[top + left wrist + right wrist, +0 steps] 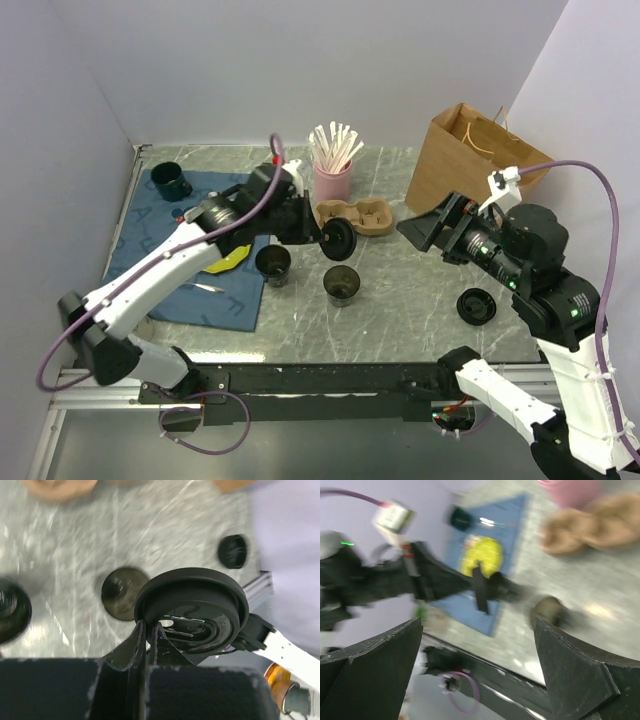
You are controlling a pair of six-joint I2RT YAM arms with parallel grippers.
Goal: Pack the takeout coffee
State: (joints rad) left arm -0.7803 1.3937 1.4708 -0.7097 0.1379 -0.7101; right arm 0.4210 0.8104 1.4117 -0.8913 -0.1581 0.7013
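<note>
Left gripper [322, 236] is pinching 1 black lid [340, 240] by its rim, jaws nearly closed, over the table [420, 300] just beside 2 open cups [272, 262] [341, 284]. Right gripper [428, 228] is hanging wide open, gripping nothing, near the paper bag [470, 155] at the far right edge. A 2nd lid [476, 305] is lying apart on bare tabletop; a 3rd cup [170, 180] is standing on the blue mat [225, 300].

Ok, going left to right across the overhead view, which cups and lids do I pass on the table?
Dark cup on the blue mat → first open cup → second open cup → loose lid. The held lid lines up with the second open cup, so it is skipped.
</note>
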